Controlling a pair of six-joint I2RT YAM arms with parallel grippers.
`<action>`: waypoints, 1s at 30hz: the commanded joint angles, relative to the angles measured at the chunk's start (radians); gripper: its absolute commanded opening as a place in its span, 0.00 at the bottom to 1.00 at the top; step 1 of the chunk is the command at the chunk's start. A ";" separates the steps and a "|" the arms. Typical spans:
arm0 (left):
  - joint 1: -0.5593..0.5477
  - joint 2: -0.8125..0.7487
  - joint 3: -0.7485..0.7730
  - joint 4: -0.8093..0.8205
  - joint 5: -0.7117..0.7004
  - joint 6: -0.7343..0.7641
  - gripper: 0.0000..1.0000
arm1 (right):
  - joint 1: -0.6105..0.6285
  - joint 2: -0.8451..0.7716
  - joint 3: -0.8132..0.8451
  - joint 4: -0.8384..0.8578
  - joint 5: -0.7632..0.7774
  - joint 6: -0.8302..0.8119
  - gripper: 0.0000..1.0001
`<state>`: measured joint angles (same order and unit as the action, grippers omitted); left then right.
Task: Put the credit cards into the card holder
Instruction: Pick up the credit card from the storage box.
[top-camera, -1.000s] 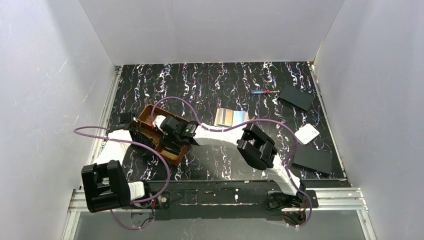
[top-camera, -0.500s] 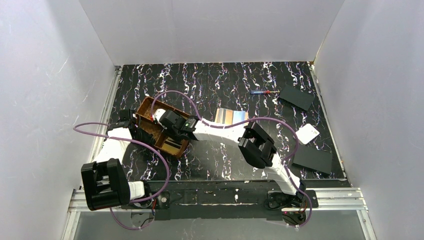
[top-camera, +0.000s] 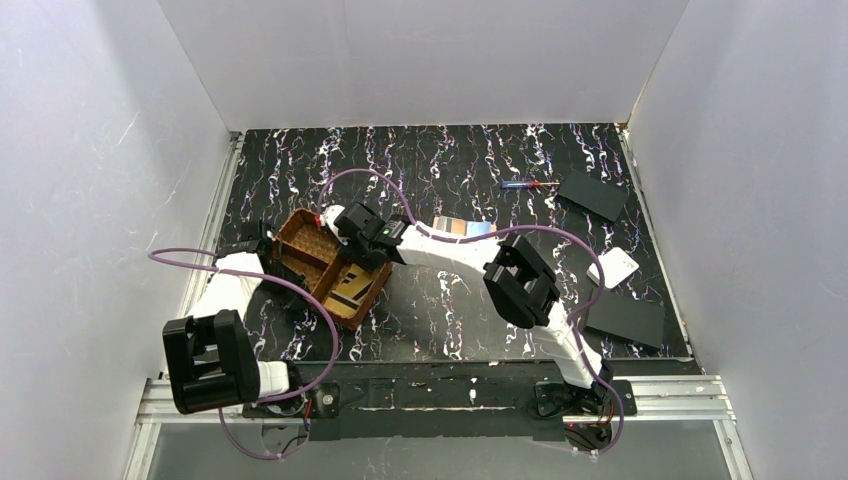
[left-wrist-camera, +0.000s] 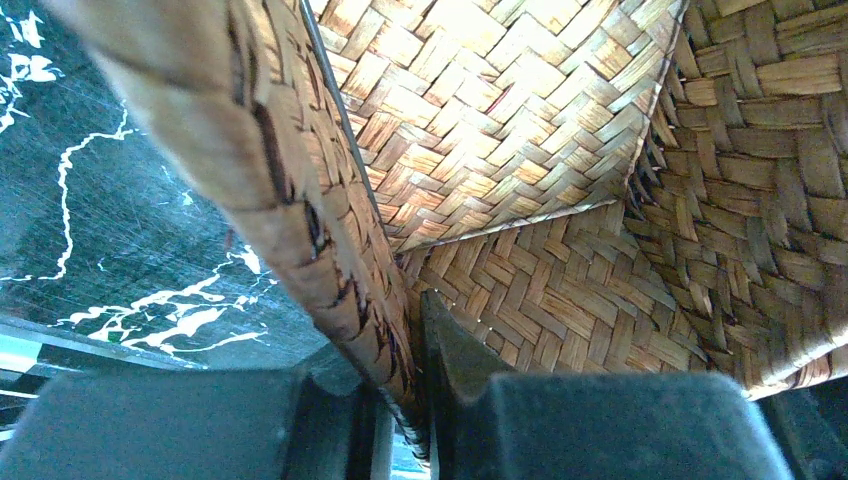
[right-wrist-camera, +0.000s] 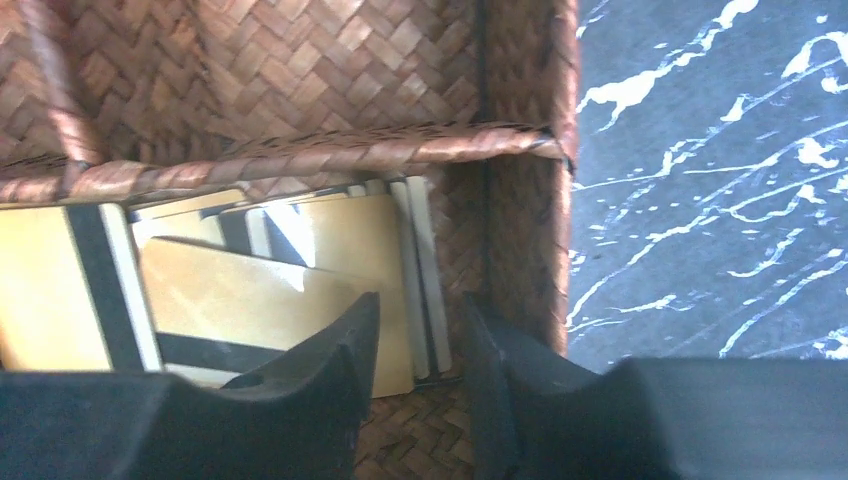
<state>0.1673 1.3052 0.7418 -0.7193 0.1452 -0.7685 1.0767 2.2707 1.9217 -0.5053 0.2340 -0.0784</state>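
Right fingers (right-wrist-camera: 340, 350) moved far along tray (top-camera: 303, 243), half-closed (grip unclear) | left fingers (left-wrist-camera: 450, 350) clamped on its wall | overlapped credit cards (right-wrist-camera: 300, 270) may be dragged together

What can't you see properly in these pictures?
- Top view: the wallet is partly covered by the right arm.
- Right wrist view: the cards are cut off by the black fingers and the picture edge, so they can't be counted.
- Same view: it is unclear whether the right jaws pinch a card.
- Top view: the thin stick is too small to name.
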 joint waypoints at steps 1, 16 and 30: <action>0.003 -0.059 0.006 -0.004 0.015 0.052 0.00 | -0.029 -0.078 -0.027 0.046 -0.165 -0.003 0.51; 0.002 -0.122 -0.051 0.134 0.047 0.043 0.00 | -0.084 -0.016 -0.188 0.296 -0.847 0.460 0.62; 0.002 -0.127 -0.050 0.135 0.045 0.027 0.00 | -0.071 0.073 -0.105 0.191 -0.922 0.437 0.43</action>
<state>0.1673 1.2243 0.6937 -0.6285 0.1638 -0.7330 0.9905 2.3066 1.7790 -0.2630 -0.6624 0.3687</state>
